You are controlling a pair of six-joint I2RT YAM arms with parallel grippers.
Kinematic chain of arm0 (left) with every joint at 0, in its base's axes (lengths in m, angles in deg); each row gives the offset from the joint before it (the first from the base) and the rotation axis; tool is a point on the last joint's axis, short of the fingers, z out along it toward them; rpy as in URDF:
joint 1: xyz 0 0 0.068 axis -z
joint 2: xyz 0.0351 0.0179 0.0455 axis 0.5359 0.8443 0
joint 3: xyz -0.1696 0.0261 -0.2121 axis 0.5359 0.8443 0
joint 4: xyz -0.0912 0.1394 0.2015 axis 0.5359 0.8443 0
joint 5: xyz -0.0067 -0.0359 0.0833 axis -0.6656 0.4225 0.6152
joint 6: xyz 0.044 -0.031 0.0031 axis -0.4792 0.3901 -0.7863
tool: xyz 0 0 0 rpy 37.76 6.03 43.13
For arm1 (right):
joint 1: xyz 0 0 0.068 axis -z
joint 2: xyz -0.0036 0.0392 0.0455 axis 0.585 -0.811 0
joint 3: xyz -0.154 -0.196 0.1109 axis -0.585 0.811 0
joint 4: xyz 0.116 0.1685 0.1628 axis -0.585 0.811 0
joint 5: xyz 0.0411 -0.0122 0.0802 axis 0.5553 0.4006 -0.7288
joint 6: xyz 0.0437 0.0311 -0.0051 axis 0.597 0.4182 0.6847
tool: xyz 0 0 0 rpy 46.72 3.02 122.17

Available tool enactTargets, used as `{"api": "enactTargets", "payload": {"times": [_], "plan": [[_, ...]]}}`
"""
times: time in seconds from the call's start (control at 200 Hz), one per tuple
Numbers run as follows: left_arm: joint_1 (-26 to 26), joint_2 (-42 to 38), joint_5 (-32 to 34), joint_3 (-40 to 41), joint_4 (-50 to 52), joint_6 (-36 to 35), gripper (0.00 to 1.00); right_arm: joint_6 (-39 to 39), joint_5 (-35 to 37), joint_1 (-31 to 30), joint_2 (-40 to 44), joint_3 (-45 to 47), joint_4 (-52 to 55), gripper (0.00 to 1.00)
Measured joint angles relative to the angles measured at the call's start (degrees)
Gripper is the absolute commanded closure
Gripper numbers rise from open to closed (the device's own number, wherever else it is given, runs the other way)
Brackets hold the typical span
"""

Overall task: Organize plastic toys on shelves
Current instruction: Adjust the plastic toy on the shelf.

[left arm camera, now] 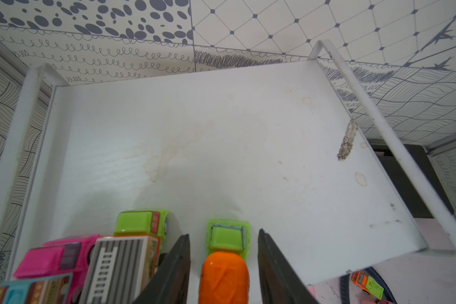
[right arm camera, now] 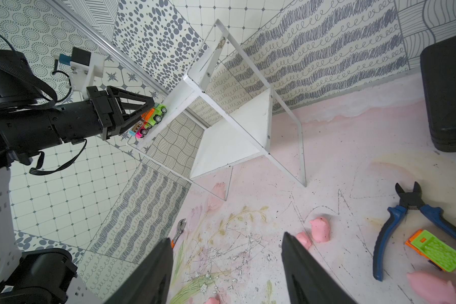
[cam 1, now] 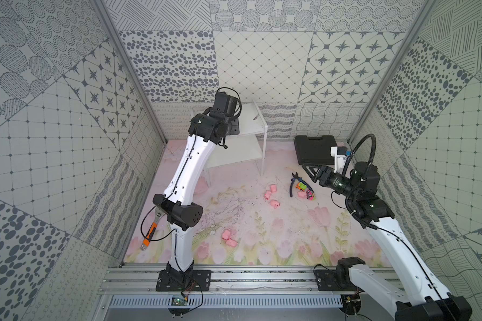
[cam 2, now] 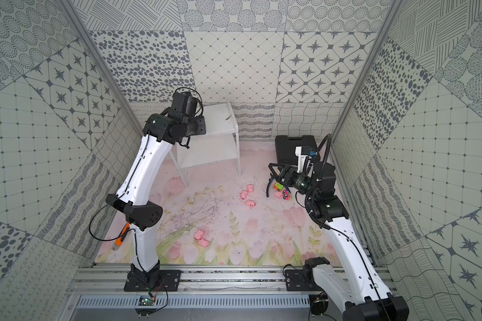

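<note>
— Left gripper (left arm camera: 223, 233): we saw its jaws apart, straddling the orange-and-green car (left arm camera: 225, 273) on the top board of the shelves (left arm camera: 221, 131), with a sliver of gap on either side. We read it as not gripping, and the car as resting on the board.
— Agreed. What else did we log up there?
— Just beside it was a green ladder truck (left arm camera: 140, 223), then a pink car (left arm camera: 55, 255) and a blue-topped one (left arm camera: 24, 289), all bunched at one edge. We judged four cars shelved.
— Lower board?
— We saw nothing on it in the right wrist view.
— And the right gripper (right arm camera: 226, 235)?
— Jaws were wide apart with nothing between them, hanging over the mat (cam 1: 262, 222) near the pink pigs (right arm camera: 320, 229).
— So what was left?
— We counted six pigs on the mat, none shelved. There was also a green-and-orange truck (right arm camera: 435, 254) beside the blue-handled pliers (right arm camera: 408, 201), and one more small toy (cam 1: 310, 196) too blurred to name. We called it under halfway.
</note>
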Motion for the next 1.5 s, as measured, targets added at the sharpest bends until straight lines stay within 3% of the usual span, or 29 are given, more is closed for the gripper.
{"api": "enactTargets", "payload": {"times": [0.375,0.83,1.136,1.341,1.501], "plan": [[0.0,0.0,-0.5,0.0,0.2,0.4,0.63,0.0,0.0,0.0,0.0,0.0,0.0,0.30],[0.0,2.6,1.8,-2.4,-1.0,1.7,0.68,0.0,0.0,0.1,0.0,0.0,0.0,0.30],[0.0,2.9,1.9,-2.7,-1.1,2.6,0.59,0.0,0.0,0.4,0.0,0.0,0.0,0.29],[0.0,2.5,1.8,-2.7,-1.2,3.1,0.42,0.0,0.0,0.4,-0.3,0.0,0.0,0.30],[0.0,1.8,1.5,-4.2,-1.2,3.2,0.39,-0.2,-0.1,0.4,-0.8,0.0,0.0,0.30]]}}
